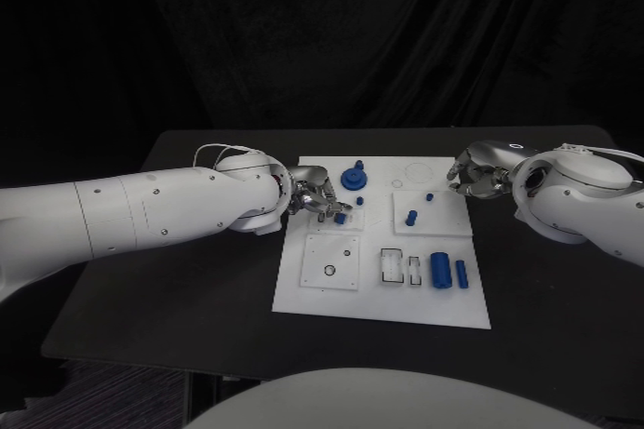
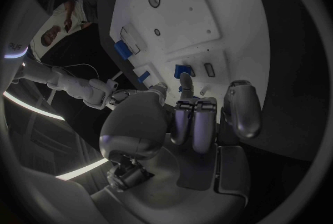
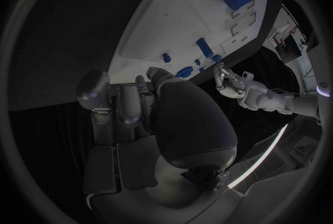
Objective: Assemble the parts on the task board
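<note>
Task board (image 1: pixel 382 299), table ctr: blue knob part (image 1: pixel 355 177) seated at 12 o'clock, two loose blue parts (image 1: pixel 449 271) lying at 4 o'clock, so approx. half left; left hand (image 1: pixel 312 194) above small blue peg (image 1: pixel 339 207) at 10 o'clock; right hand (image 1: pixel 479 173) at 2 o'clock edge, fingers curled, hold can't tell.

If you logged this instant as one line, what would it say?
left hand: fingertips at small blue part on task board | right hand: at board's far edge, holding nothing

Both arms are thick, rounded white shells dotted with small dark screws. A thin white cable loops at each wrist. The left hand (image 1: pixel 315 194) and right hand (image 1: pixel 477 178) are silver metal with smooth, rounded fingers (image 2: pixel 197 124).
</note>
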Robot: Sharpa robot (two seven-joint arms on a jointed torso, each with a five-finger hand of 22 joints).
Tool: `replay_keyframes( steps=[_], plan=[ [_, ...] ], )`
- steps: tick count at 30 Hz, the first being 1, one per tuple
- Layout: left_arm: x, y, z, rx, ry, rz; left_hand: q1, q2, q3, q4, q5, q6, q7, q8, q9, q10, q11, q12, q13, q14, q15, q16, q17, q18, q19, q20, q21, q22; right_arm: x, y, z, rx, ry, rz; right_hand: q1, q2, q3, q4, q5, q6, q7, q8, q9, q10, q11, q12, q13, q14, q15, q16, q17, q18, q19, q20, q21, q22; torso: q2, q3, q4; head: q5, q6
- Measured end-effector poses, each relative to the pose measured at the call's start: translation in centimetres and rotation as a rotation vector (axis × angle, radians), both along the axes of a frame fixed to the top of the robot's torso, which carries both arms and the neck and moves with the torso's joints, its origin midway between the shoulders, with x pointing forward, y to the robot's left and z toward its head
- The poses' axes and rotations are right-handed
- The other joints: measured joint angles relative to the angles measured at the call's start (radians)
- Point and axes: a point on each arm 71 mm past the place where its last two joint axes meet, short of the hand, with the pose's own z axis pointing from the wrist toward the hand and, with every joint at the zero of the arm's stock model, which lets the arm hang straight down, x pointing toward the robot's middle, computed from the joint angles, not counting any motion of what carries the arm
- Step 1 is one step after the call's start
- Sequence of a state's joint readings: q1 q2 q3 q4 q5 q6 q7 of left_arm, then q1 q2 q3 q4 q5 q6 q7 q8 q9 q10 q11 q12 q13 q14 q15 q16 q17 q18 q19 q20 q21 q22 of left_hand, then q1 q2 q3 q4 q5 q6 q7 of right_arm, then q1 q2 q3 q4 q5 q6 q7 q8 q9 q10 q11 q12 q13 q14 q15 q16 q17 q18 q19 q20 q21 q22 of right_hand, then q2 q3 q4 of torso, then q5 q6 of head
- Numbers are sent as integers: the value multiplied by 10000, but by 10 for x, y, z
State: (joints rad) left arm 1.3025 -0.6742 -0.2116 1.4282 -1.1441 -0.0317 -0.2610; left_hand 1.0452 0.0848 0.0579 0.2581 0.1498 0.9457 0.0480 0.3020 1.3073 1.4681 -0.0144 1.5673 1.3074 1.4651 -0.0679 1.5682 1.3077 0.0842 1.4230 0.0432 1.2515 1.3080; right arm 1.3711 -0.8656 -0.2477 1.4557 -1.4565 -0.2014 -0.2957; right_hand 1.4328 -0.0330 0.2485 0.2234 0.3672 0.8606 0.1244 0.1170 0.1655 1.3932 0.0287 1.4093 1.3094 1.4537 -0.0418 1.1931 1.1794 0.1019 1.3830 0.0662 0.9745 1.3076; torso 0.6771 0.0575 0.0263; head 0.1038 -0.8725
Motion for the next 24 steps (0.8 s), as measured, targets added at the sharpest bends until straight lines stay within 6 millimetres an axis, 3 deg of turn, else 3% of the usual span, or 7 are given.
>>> replay_keyframes(
  steps=[24],
  plan=[
    [-4, -8, -7, 1004, -850, -363, -1, 0, -277, 140, -156, 32, -33, 173, 8, -33, -33, 0, 0, 0, 0, 0, -2, 0, 35, -36, 55, -2, 0, 1, -1, 65, 73, -31, -40, -40, 0, 0, 0, 0, 0, 0, 1, 0, -1, 1, 0, 0, 0, -10, -12, 0, 0, 0, -5, -2, -17, 11, -16, 4, 0]
  ],
)
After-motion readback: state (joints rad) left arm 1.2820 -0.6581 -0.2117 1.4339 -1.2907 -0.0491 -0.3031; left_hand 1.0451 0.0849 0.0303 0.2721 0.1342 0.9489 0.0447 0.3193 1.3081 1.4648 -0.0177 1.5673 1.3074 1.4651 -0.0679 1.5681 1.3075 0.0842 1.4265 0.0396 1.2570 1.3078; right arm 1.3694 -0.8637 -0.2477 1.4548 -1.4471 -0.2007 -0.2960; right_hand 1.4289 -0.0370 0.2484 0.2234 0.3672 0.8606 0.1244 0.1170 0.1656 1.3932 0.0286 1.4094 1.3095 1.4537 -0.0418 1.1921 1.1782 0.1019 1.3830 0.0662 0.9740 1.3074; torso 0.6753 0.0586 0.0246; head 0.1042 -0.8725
